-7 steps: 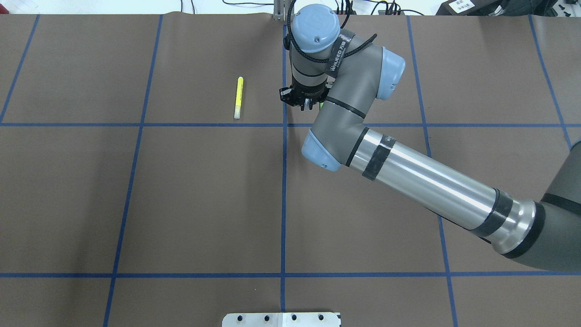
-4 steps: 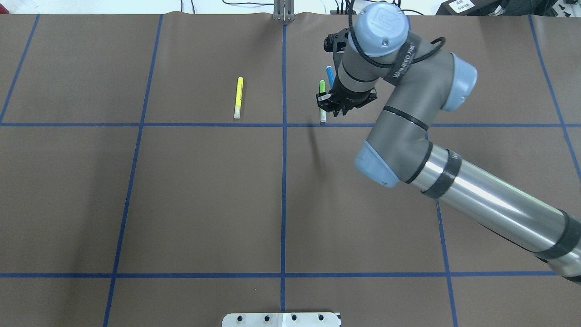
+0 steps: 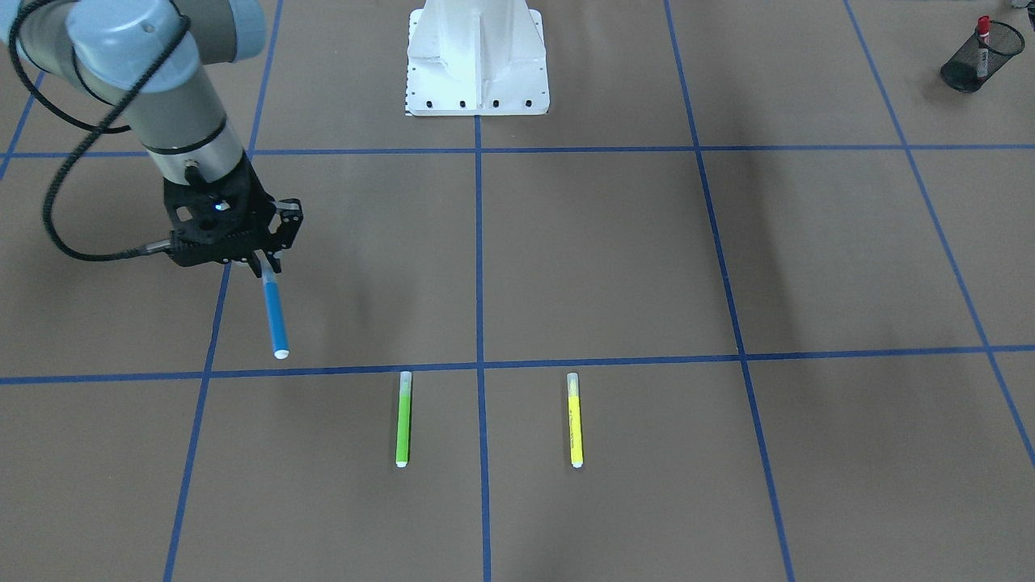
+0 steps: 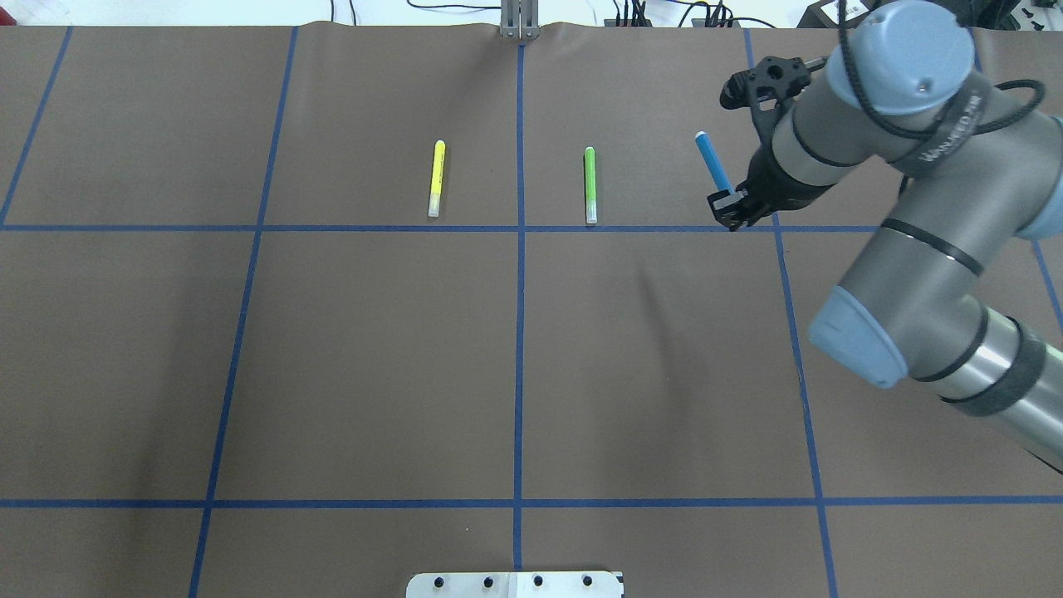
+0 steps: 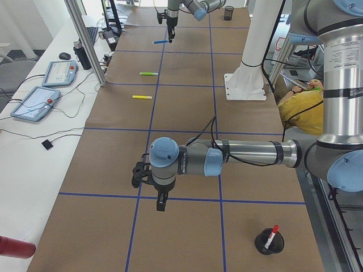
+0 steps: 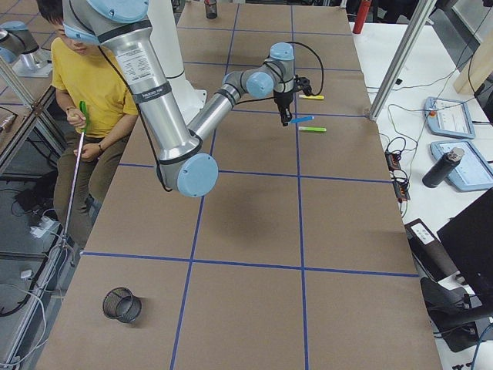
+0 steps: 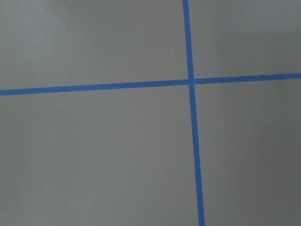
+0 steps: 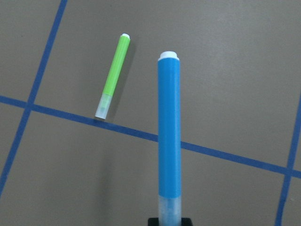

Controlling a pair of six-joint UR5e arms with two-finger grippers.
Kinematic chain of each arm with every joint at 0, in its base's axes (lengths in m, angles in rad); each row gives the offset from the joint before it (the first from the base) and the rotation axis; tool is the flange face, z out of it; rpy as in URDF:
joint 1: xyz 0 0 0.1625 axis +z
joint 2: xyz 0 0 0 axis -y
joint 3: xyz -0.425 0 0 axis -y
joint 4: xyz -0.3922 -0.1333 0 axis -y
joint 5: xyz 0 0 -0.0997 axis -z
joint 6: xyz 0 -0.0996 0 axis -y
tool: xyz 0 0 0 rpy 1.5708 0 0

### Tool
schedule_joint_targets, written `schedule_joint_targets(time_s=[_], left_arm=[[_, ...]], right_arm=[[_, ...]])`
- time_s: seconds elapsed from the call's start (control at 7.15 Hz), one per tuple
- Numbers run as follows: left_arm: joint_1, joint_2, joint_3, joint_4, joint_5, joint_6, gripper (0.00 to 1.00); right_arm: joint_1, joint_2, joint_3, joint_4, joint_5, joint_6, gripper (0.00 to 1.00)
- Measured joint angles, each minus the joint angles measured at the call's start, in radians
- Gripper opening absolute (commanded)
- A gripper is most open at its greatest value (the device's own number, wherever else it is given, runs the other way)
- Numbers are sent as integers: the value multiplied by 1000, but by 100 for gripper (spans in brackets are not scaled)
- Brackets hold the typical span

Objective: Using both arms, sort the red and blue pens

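My right gripper point(image 4: 730, 211) is shut on the capped end of the sky-blue pen point(image 4: 712, 161) and holds it above the table at the far right, near a blue tape line. In the front-facing view the blue pen point(image 3: 275, 317) hangs tilted from the right gripper point(image 3: 263, 260), white tip lowest. The right wrist view shows the blue pen point(image 8: 169, 132) sticking out from the jaws. A red marker point(image 3: 982, 32) stands in a black mesh cup point(image 3: 967, 71). My left gripper point(image 5: 161, 201) shows only in the left side view, and I cannot tell whether it is open or closed.
A lime-green pen point(image 4: 590, 184) and a yellow pen point(image 4: 435, 178) lie parallel at the table's far middle. The white pedestal point(image 3: 477, 56) stands at the robot's side. Another mesh cup point(image 6: 122, 304) stands at the right end. A person in a yellow shirt point(image 6: 85, 85) sits beside the table.
My right arm has swung to the right, carrying the blue pen away from the green pen, which now lies uncovered. The yellow and green pens have not moved.
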Motion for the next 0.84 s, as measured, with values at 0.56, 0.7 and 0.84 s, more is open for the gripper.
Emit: schedule_joint_targets(time_s=[0.56,0.7,0.84], left_arm=[[39,-36,-2,-4,0,0,100],[46,-39,0,-9,-2,6,100],[50,-40,0,-13,-4,10,100]], right_arm=[[214,-371,156,0,92,-413,0],[287,-454,163,1,130,-543,0],[358,-532,163,1,170,-646,0]])
